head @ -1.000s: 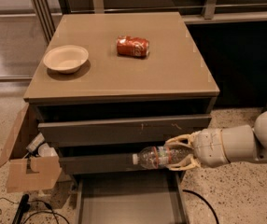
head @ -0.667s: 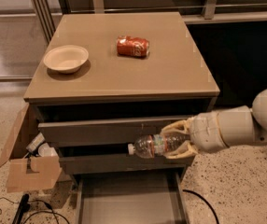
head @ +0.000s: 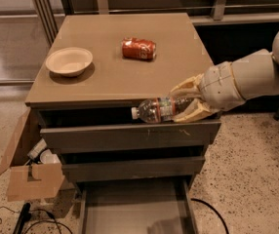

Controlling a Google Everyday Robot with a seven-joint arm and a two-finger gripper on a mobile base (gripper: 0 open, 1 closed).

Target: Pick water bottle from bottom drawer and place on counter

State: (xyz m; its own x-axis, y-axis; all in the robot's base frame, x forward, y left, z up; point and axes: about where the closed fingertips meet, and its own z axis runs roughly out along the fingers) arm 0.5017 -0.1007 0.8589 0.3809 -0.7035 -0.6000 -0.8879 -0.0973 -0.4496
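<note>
Half done. Bowl (head: 69, 61) and red can (head: 138, 48) sit on the bench (head: 105, 84). Water bottle (head: 154, 109), out of the open bottom drawer (head: 129, 212), hangs horizontal at the bench's front edge, clamped in the end effector (head: 179, 104) reaching from the right. Placing remains.

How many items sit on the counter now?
2: bowl left, red soda can rear centre. The gripper, jaws shut on the water bottle, hangs in front of the counter.

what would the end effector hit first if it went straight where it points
Probably the open bottom drawer: the end effector, shut on the water bottle, points left and down along the cabinet front, near the counter edge. Depth is unclear, though; the bottle might graze that edge.
</note>
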